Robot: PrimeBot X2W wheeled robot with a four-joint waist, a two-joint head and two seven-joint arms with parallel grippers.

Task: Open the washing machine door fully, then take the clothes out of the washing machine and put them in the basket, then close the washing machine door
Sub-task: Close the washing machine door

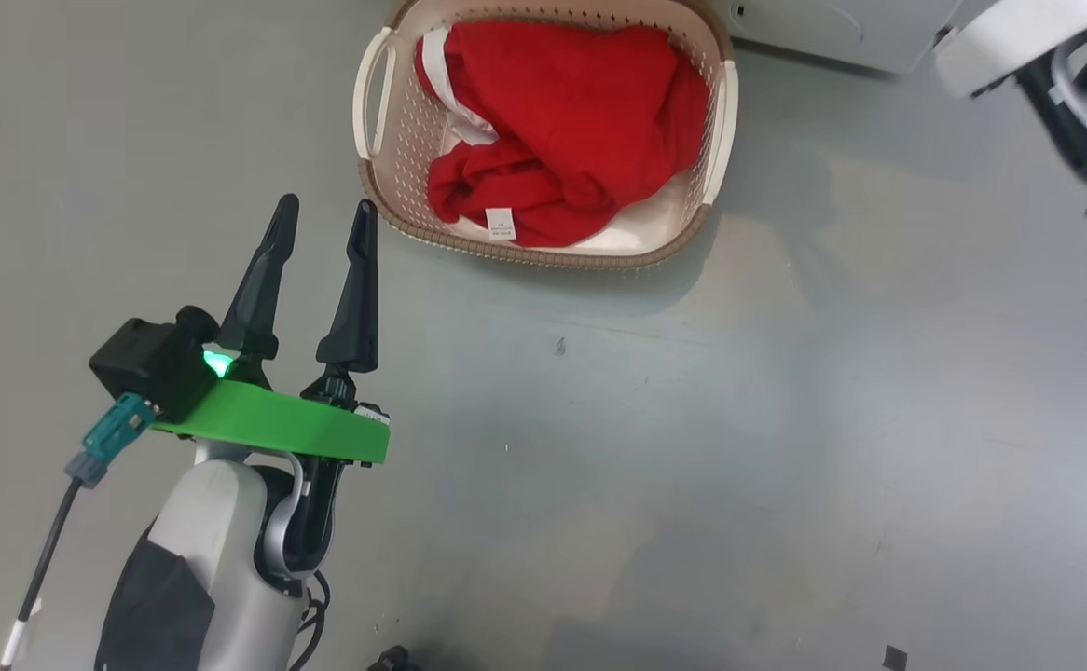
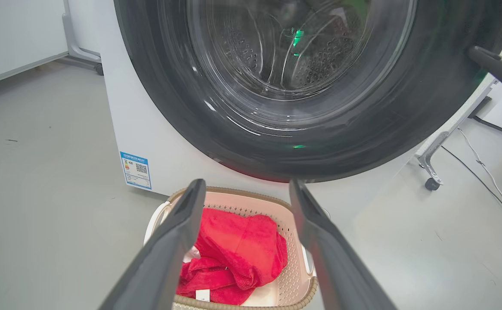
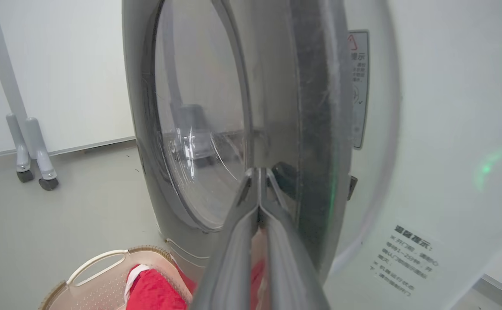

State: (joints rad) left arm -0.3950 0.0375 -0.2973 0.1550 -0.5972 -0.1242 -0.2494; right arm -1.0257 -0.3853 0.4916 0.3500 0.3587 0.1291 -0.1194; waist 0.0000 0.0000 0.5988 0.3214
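Under your grippers the floor (image 1: 693, 466) is smooth and grey, marked by a few dark specks. White wall panels on castored metal legs (image 3: 31, 172) stand to either side of the machine.

Your left gripper (image 1: 326, 205) hovers over that floor with its two long dark fingers spread wide and nothing between them. Just beyond its fingertips sits the small cream perforated plastic basket with a brown woven-look rim (image 1: 543, 256). The red garments with white trim (image 1: 562, 121) lie heaped inside it.

Past the basket rises the large white front-loading washing machine (image 2: 147, 129), with a blue label sticker (image 2: 136, 170) low on its front.

Your right gripper (image 3: 258, 172) has its fingers pressed together on nothing. Its tips are at the inner edge of the large round door with glossy black rim and clear glass bowl (image 3: 199, 129), which stands ajar. You cannot tell whether the tips touch it.

The lettering on the garments' white tag and the sticker's print are too small to read. The head view cuts the machine to a sliver, and of your right arm it catches the pale forearm (image 1: 1010, 37).
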